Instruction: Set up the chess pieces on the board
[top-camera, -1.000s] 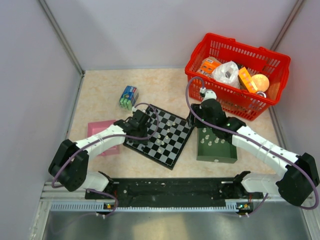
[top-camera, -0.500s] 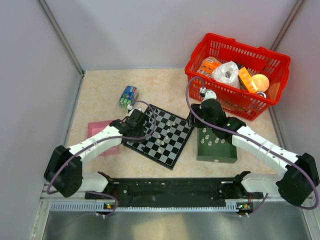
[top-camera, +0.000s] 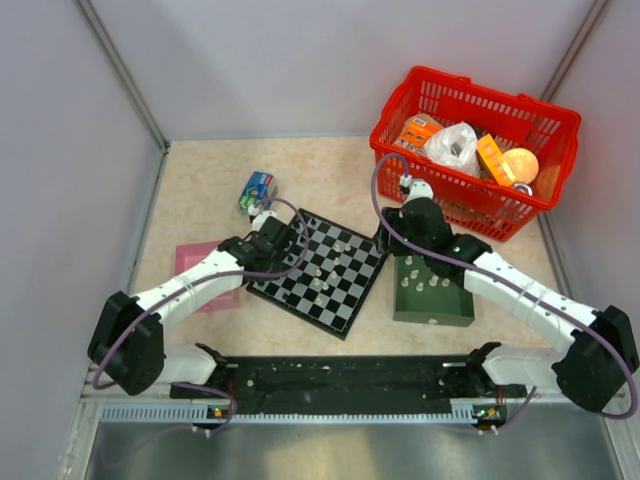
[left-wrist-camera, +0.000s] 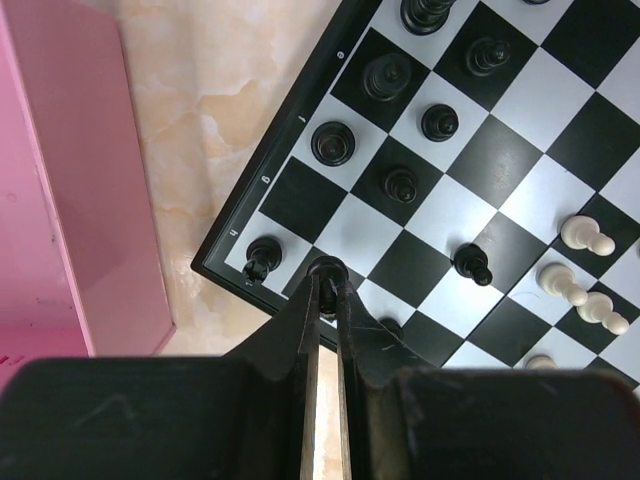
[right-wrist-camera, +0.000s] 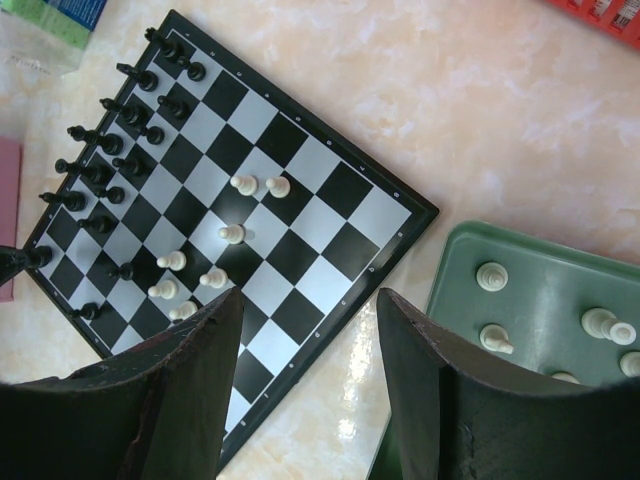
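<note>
Since approx. a sec ago the left hand (left-wrist-camera: 326, 285) has been moved towards the board's far-left side and pinched nearly shut. A dark piece (left-wrist-camera: 327, 268) is now gripped between its tips, in the air above the board (top-camera: 350, 295), on the side nearest the pink tray (left-wrist-camera: 60, 200). This is judged to be a fresh pick-up or a straightening of that piece, i.e. the dark back row is not yet settled. The other dark pieces (right-wrist-camera: 100, 170) are seen in two rough rows along that side, and one is just beside the gripped piece, so it could be knocked when the piece is set down. The right hand (right-wrist-camera: 310, 300) is held about half open with nothing in it, above the board's near-right edge. A few pale pieces (right-wrist-camera: 245, 184) are scattered mid-board, not in rows, and more are left in the green tray (right-wrist-camera: 540, 290) beside the board. A red basket (top-camera: 490, 210) and a small pack (top-camera: 257, 192) are on the worktop, apart from the board and not in the way.
</note>
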